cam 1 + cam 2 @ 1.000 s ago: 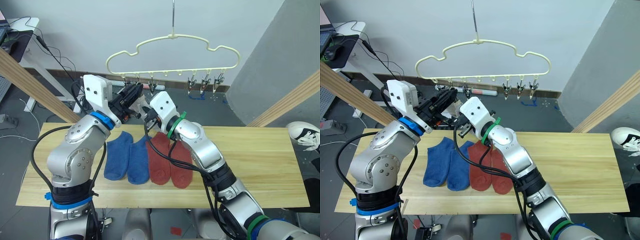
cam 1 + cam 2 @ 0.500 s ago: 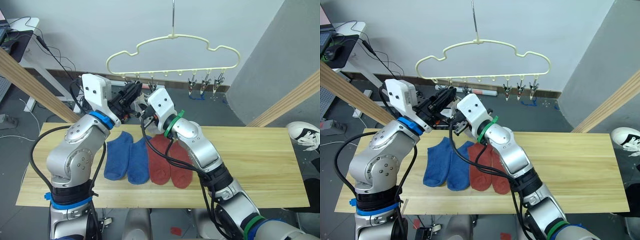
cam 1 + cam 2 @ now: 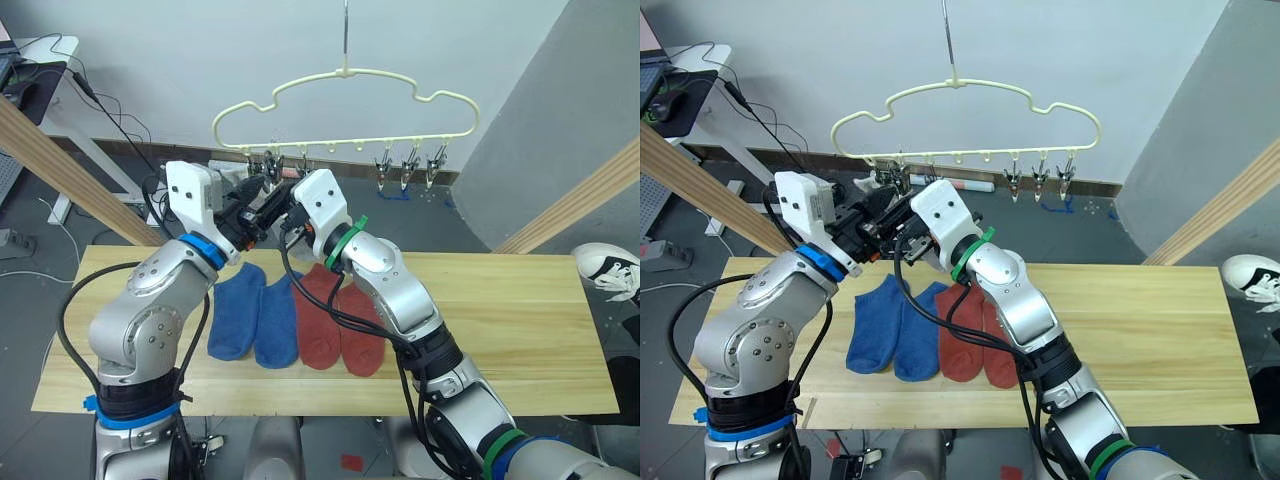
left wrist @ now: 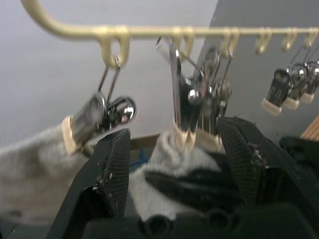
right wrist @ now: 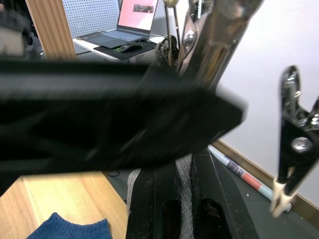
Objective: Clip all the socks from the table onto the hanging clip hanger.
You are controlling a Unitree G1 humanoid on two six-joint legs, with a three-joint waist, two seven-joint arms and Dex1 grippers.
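Observation:
The pale yellow clip hanger point(image 3: 345, 75) hangs above the table's point(image 3: 500, 330) far edge. One grey sock point(image 4: 30, 159) hangs from its leftmost clip. My right gripper point(image 5: 183, 169) is shut on a second grey sock point(image 4: 164, 154), held up under the neighbouring clips point(image 4: 192, 114). My left gripper point(image 4: 177, 129) is open, with a finger point(image 4: 112, 164) on each side of those clips and that sock. In the head views both grippers meet below the hanger's left end point(image 3: 265, 190). Two blue socks point(image 3: 245, 310) and two rust red socks point(image 3: 335, 325) lie side by side on the table.
Three free clips point(image 3: 410, 165) hang at the hanger's right end. Slanted wooden poles stand at the left point(image 3: 60, 170) and right point(image 3: 590, 190). A desk with cables point(image 3: 45, 60) is at the far left, and a shoe point(image 3: 605, 265) lies past the table's right end.
My right gripper has risen and moved left, up under the hanger's left clips. My left wrist has dipped a little and its fingers now bracket the clips beside the right gripper.

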